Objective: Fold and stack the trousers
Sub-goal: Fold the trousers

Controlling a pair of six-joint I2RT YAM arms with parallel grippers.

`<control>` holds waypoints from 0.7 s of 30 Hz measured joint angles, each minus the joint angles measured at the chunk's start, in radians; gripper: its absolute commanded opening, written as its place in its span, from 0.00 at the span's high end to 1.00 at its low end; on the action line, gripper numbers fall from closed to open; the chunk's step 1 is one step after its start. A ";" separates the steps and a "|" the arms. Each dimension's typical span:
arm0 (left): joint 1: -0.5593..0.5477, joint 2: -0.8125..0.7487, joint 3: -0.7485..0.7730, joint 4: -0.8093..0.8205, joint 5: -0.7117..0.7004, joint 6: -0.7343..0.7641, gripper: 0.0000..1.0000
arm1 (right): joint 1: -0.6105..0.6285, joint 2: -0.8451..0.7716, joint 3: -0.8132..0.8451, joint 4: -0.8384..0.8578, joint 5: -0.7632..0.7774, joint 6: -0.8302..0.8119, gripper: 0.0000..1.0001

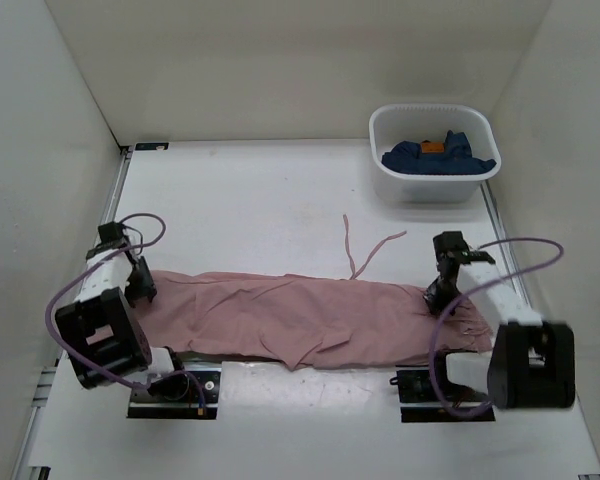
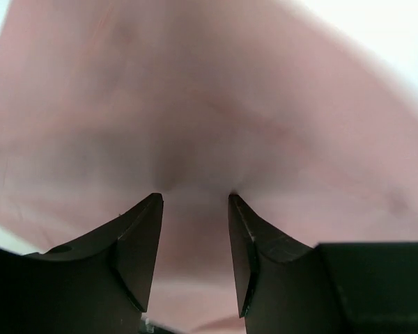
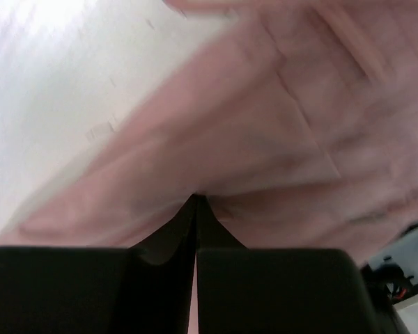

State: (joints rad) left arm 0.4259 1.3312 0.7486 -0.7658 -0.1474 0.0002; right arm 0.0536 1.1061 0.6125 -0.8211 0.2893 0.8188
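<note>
The dusty-pink trousers (image 1: 310,320) lie stretched left to right across the near part of the table, with two thin drawstrings (image 1: 352,250) trailing toward the far side. At the cloth's left end my left gripper (image 1: 140,290) points down; in the left wrist view its jaws (image 2: 195,198) stand apart, tips pressing into the pink fabric (image 2: 195,104). At the right end my right gripper (image 1: 435,298) is down on the cloth. The right wrist view shows that gripper (image 3: 196,198) shut, with the fabric (image 3: 279,139) puckered and pinched at its tips.
A white tub (image 1: 432,108) stands at the far right and holds dark blue garments (image 1: 438,155) with an orange patch. White walls close in the table on the left, right and far sides. Both arm bases sit at the near edge.
</note>
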 measured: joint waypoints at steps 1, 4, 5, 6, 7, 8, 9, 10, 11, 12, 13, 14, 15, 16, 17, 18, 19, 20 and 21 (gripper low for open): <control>-0.021 0.028 0.020 0.016 -0.002 0.000 0.46 | 0.007 0.080 0.026 0.019 0.006 -0.005 1.00; -0.089 0.106 0.068 0.064 -0.015 0.000 0.46 | 0.008 0.323 0.124 0.058 0.030 -0.035 1.00; -0.108 0.138 0.086 0.077 -0.021 0.000 0.46 | 0.008 0.386 0.174 0.042 0.039 -0.048 1.00; -0.126 0.168 0.104 0.088 -0.023 0.000 0.46 | 0.008 0.436 0.222 0.034 0.048 -0.058 1.00; -0.143 0.196 0.122 0.091 -0.027 0.000 0.46 | 0.006 0.481 0.271 0.039 0.056 -0.067 1.00; -0.156 0.224 0.143 0.097 -0.030 0.001 0.46 | 0.003 0.526 0.320 0.050 0.065 -0.072 1.00; -0.168 0.250 0.163 0.101 -0.031 0.001 0.46 | 0.001 0.571 0.372 0.066 0.072 -0.081 1.00; -0.177 0.273 0.179 0.109 -0.033 0.000 0.46 | 0.000 0.606 0.417 0.077 0.075 -0.091 1.00; -0.183 0.291 0.193 0.116 -0.034 0.000 0.46 | -0.001 0.643 0.468 0.094 0.077 -0.098 0.99; -0.188 0.312 0.207 0.120 -0.034 0.000 0.46 | -0.001 0.676 0.515 0.109 0.077 -0.109 0.89; -0.191 0.328 0.217 0.127 -0.037 0.000 0.46 | -0.001 0.698 0.550 0.124 0.074 -0.118 0.80; -0.193 0.342 0.228 0.126 -0.040 0.000 0.46 | -0.002 0.717 0.584 0.137 0.066 -0.132 0.68; -0.195 0.347 0.234 0.125 -0.043 0.001 0.46 | -0.003 0.723 0.605 0.150 0.052 -0.148 0.40; -0.195 0.352 0.239 0.128 -0.046 0.001 0.46 | -0.006 0.721 0.617 0.159 0.035 -0.168 0.33; -0.195 0.355 0.243 0.129 -0.048 0.001 0.46 | -0.008 0.710 0.621 0.165 0.019 -0.186 0.27; -0.195 0.360 0.247 0.130 -0.049 0.001 0.45 | -0.010 0.695 0.621 0.167 0.004 -0.202 0.15; -0.198 0.364 0.251 0.129 -0.051 0.002 0.45 | -0.014 0.674 0.616 0.166 -0.008 -0.217 0.09; -0.200 0.365 0.253 0.130 -0.052 0.002 0.45 | -0.023 0.639 0.606 0.164 -0.017 -0.230 0.05; -0.200 0.365 0.254 0.131 -0.053 0.002 0.45 | -0.037 0.593 0.589 0.159 -0.026 -0.244 0.05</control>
State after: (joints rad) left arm 0.2256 1.6966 1.0027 -0.6346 -0.2005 0.0017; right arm 0.0170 1.6989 1.2018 -0.6617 0.2630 0.5751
